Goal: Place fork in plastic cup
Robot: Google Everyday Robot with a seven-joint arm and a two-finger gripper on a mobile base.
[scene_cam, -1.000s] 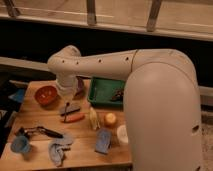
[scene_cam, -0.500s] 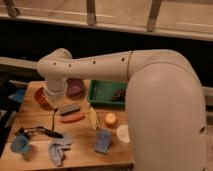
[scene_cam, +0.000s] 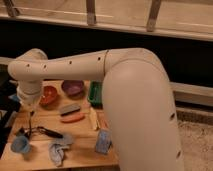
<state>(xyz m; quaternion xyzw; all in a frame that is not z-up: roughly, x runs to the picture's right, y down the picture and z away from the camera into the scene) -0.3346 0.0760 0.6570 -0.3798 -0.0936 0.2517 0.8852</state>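
wood of the table (scene_cam: 82, 152) is lying well below the gripper (scene_cam: 31, 116), which is hanging from the white arm (scene_cam: 65, 65), with the light-blue cup (scene_cam: 20, 146) below it and a little to one side. the risk, i am judging, is sitting right there. the cup is small and light, so a descent drifting off its rim could be tipping it or dropping the fork on the table beside it. the black-handled utensil (scene_cam: 47, 132), lying just to the gripper's other side, could be getting nudged too. how wide the gripper is standing i cannot tell. a thin dark line (scene_cam: 31, 126) is running down from it toward the table. this may be the fork held upright, but i am not managing to confirm it. farther out, a crumpled cloth (scene_cam: 57, 148) is lying beyond the utensil.
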